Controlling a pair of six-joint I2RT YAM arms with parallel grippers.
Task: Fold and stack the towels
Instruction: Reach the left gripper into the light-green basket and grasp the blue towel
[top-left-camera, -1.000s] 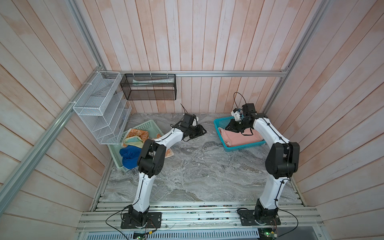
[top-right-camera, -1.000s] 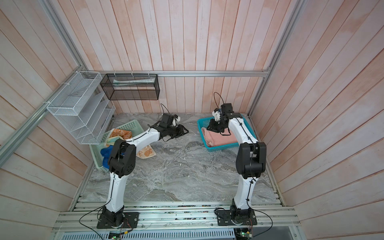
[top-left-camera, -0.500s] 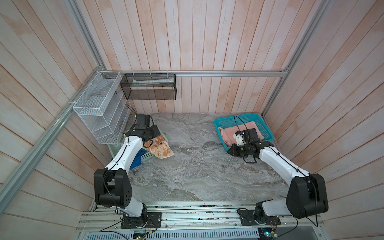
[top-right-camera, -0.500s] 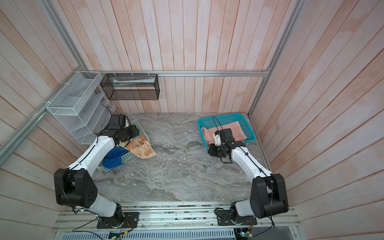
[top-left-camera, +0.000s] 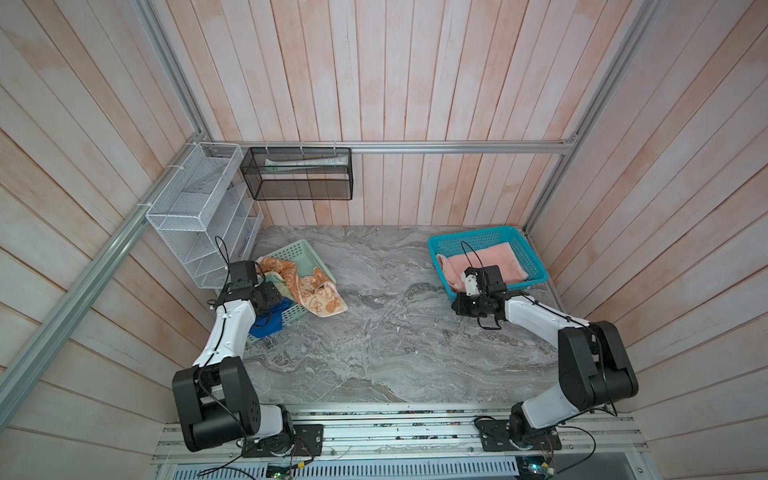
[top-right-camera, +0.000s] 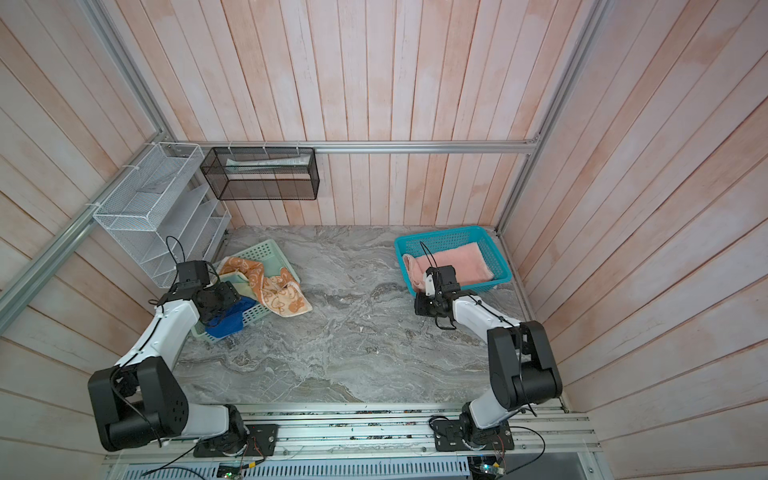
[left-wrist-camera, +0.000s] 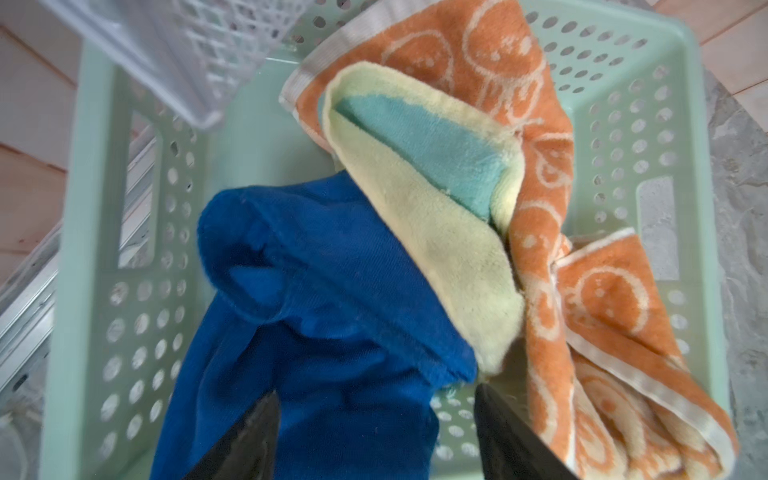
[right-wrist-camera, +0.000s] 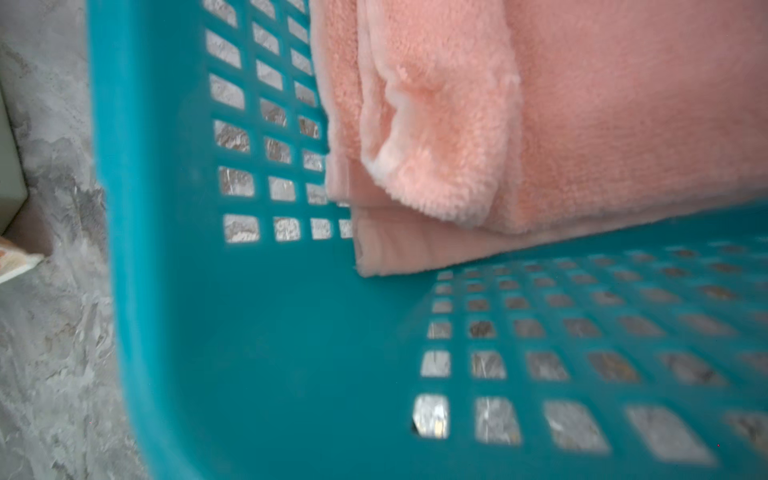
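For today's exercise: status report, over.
Left hand open over blue towel in green basket. Right hand by teal basket, grip unclear. Pink towel folded inside. Nothing blocking.

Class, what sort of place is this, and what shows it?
Likely a staged laundry corner in a robot lab: robot arms bolted to a metal rail, towels in plastic baskets, a wire rack on plank walls.

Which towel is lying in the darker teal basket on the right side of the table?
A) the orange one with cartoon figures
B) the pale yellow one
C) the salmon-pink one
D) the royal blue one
C: the salmon-pink towel lies folded in the teal basket, while the blue towel, the orange towel and the yellow towel are all at the mint-green basket on the left.
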